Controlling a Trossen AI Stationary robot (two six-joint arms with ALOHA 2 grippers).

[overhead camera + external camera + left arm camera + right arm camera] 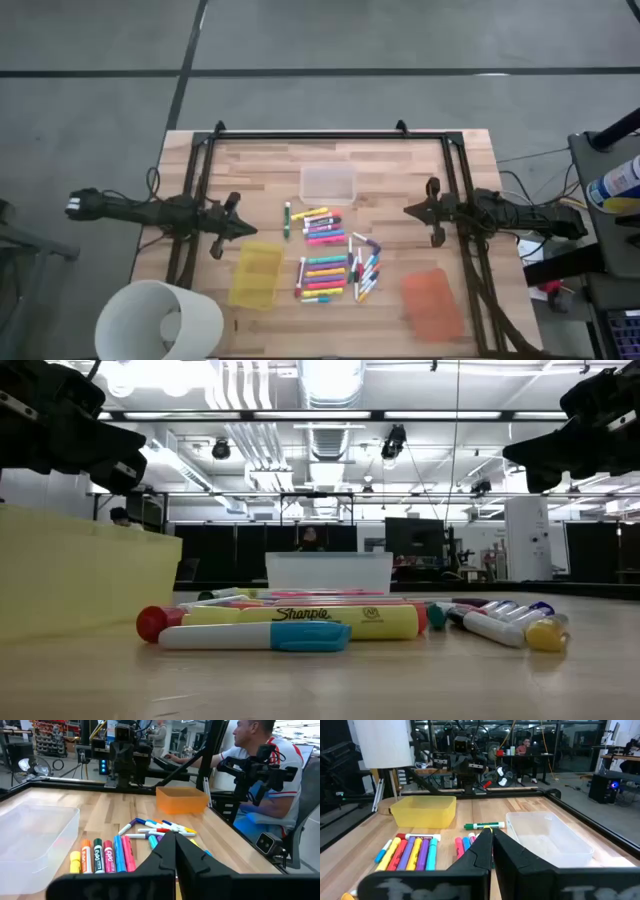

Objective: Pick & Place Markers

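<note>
Many markers (325,255) lie flat on the wooden table's middle in a few loose groups: neon pink, yellow, green, blue and orange ones, plus thin white ones with coloured caps. A single green-capped marker (287,220) lies apart on their left. The low view shows them close up (300,622). My left gripper (248,228) hovers left of the markers, shut and empty, pointing at them (172,837). My right gripper (408,210) hovers to their right, also shut and empty (491,832). Both sit above the tabletop.
A clear bin (328,183) stands beyond the markers, a yellow bin (255,273) near-left of them and an orange bin (432,303) near-right. A white cylinder (160,320) sits at the near-left corner. A person (260,770) sits past the right edge.
</note>
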